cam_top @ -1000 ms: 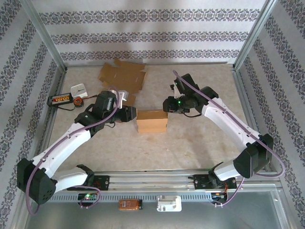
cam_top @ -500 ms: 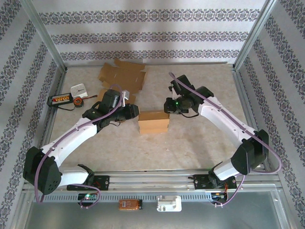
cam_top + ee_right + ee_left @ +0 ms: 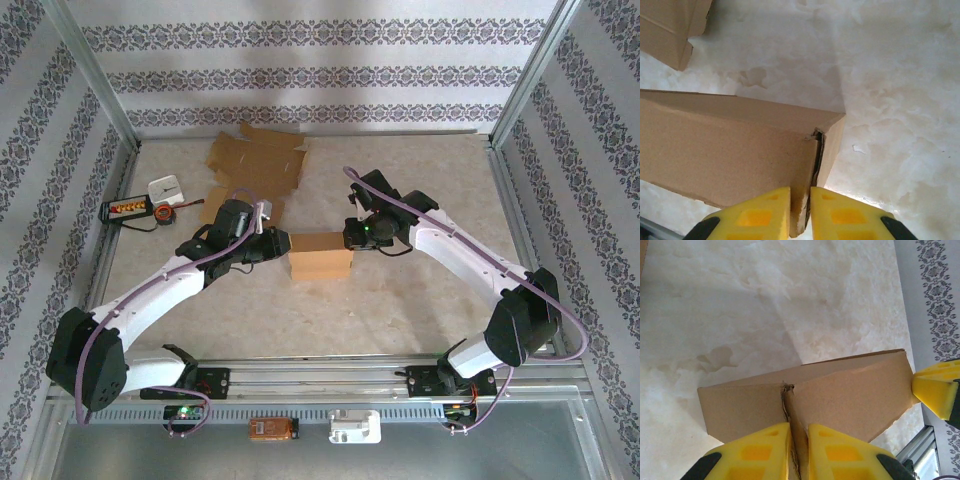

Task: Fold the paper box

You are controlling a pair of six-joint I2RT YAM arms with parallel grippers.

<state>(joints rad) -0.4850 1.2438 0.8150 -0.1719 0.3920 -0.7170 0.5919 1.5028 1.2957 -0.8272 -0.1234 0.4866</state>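
Top external shows us the box [image 3: 320,256] nearly formed, left gripper [image 3: 283,243] at its nine o'clock and right gripper [image 3: 348,237] at three each pinching an end seam we judge unfinished.

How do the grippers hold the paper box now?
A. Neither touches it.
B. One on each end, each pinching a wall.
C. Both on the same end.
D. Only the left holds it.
B: the left gripper pinches a cardboard edge at one end of the paper box, the right gripper at the opposite end.
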